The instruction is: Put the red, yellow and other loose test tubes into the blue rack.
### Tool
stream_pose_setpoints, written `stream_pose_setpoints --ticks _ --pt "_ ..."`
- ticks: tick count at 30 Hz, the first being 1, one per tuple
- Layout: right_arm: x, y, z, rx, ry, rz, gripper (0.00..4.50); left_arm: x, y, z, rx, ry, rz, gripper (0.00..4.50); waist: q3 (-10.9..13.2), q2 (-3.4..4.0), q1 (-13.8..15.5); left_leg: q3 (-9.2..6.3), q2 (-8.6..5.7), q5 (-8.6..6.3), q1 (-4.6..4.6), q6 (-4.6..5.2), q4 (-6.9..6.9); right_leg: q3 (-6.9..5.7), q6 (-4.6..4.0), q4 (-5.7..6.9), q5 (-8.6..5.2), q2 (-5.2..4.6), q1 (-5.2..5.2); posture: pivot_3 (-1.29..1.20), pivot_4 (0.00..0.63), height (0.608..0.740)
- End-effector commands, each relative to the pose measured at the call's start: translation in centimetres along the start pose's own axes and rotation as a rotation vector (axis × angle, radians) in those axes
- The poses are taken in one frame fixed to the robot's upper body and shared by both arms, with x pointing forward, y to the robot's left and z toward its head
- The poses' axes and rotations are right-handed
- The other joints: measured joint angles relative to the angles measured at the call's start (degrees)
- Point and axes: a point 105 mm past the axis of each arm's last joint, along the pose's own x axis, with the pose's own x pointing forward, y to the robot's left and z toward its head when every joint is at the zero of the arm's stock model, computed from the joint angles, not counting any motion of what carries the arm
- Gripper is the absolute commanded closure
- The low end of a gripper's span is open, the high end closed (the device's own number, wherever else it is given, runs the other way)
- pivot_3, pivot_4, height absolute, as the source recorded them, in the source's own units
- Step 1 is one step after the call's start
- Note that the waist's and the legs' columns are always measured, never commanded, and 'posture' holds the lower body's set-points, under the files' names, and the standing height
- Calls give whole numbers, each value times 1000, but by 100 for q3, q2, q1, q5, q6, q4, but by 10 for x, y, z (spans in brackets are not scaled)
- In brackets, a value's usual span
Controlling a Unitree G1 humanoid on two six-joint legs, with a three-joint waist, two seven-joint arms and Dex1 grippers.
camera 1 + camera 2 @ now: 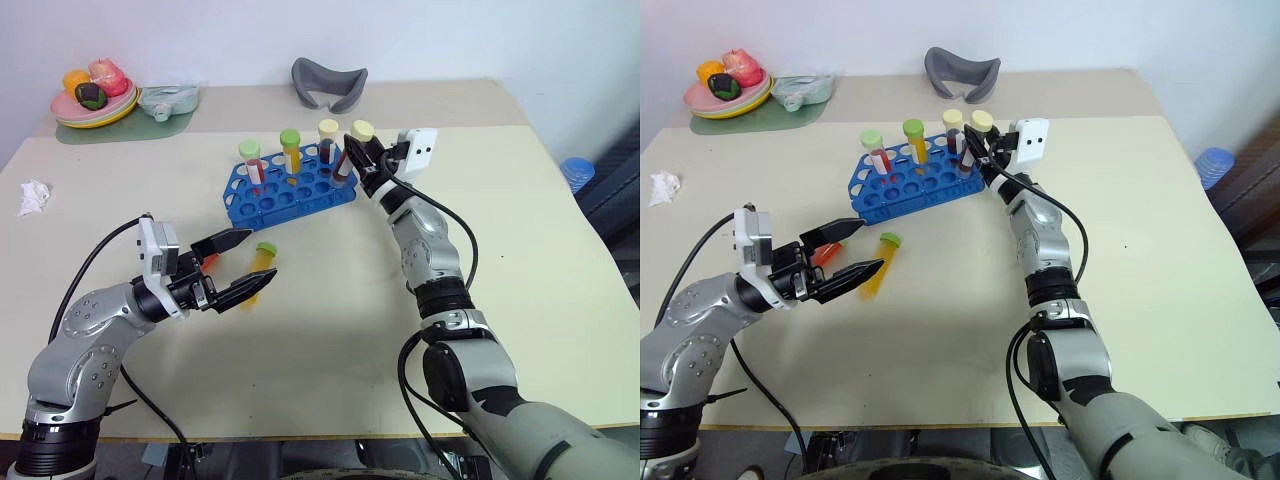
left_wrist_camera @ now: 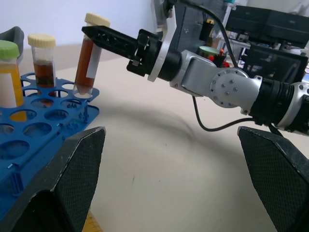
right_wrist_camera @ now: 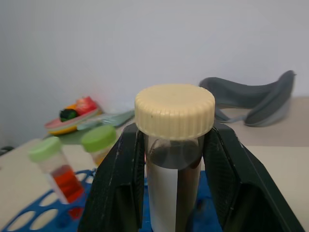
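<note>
While right pincer (image 1: 356,153) pinches cream-capped tube (image 3: 174,145) | left pincer (image 1: 243,265) spread | blue rack (image 1: 285,192)

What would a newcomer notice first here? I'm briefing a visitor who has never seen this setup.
The blue rack mid-table with capped tubes standing in it, and the right gripper clamped on a cream-capped tube at its corner. Nearer, the left gripper gapes near a loose yellow tube lying flat.
</note>
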Motion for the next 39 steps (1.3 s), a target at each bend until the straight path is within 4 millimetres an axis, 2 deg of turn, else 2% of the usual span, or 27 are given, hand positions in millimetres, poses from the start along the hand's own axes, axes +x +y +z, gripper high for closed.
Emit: stream_pose_setpoints --ticks 1,8,17,22,29,30,31,32,34,39 --pt "7 0 18 -46 -51 11 2812 1 -5 8 34 -15 -20 0 0 0 -3 0 0 0 0 0 0 0 0 0 0 0 0 0 150 740" --pt "6 1 13 -113 -25 37 2812 2 -6 9 36 -18 -18 0 0 0 5 0 0 0 0 0 0 0 0 -1 0 0 1 0 150 740" --pt "3 23 14 -269 -19 154 2812 3 -6 7 36 -18 -20 0 0 0 5 0 0 0 0 0 0 0 0 -1 0 0 0 0 150 740" --pt "5 32 17 -272 -24 181 2812 4 -7 7 32 -21 -20 0 0 0 -6 0 1 0 1 0 0 0 0 0 0 0 0 0 150 740" --pt "11 32 20 -243 -7 181 2812 3 -8 6 28 -23 -17 0 0 0 -3 0 0 0 1 0 0 0 0 0 0 0 0 0 150 740" --pt "12 31 20 -238 -4 178 2279 3 -8 6 27 -23 -16 0 0 0 -3 0 0 0 1 0 0 0 0 0 0 0 0 0 150 740" --pt "13 31 20 -234 -1 174 2012 3 -8 6 27 -23 -15 0 0 0 -3 0 0 0 1 0 0 0 0 0 0 0 0 0 150 740" --pt "13 30 20 -231 2 168 1435 3 -8 6 27 -23 -13 0 0 0 -3 0 0 0 1 0 0 0 0 0 0 0 0 0 150 740" --pt "13 30 19 -224 7 159 623 3 -8 6 26 -23 -10 0 0 0 1 0 0 0 1 0 0 0 0 0 0 0 0 0 150 740" --pt "13 24 26 -234 4 129 623 2 -7 6 18 -31 2 0 0 0 5 0 0 0 0 0 0 0 0 0 0 0 1 0 150 740"
